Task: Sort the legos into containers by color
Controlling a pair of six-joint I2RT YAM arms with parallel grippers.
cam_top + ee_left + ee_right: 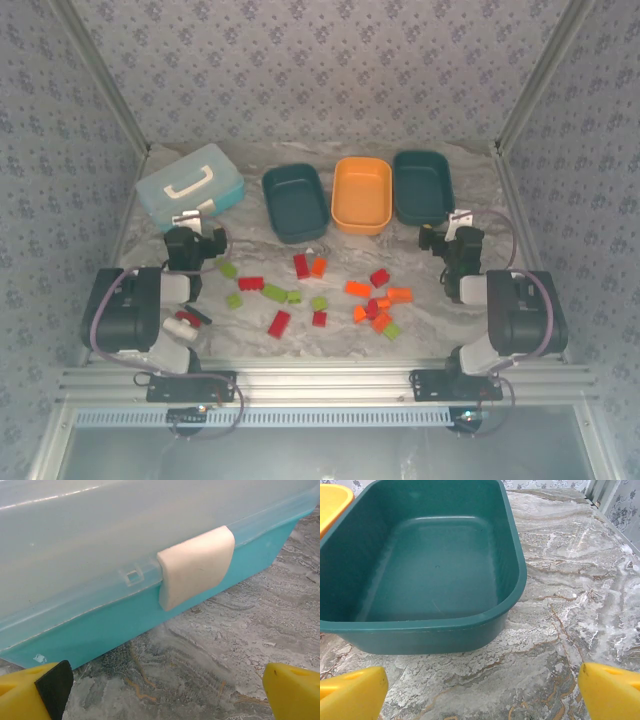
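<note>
We see both arms [125, 310] folded low. The left gripper [165, 692], jaws spread wide, faces the light blue case [100, 545]; the right gripper [482, 692], likewise spread, faces a teal tub [435, 570]. The legos [320, 290] lie scattered between them.

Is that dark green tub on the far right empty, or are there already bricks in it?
Empty. The right wrist camera looks into the tub and its floor is bare; the bricks lie loose on the table.
</note>
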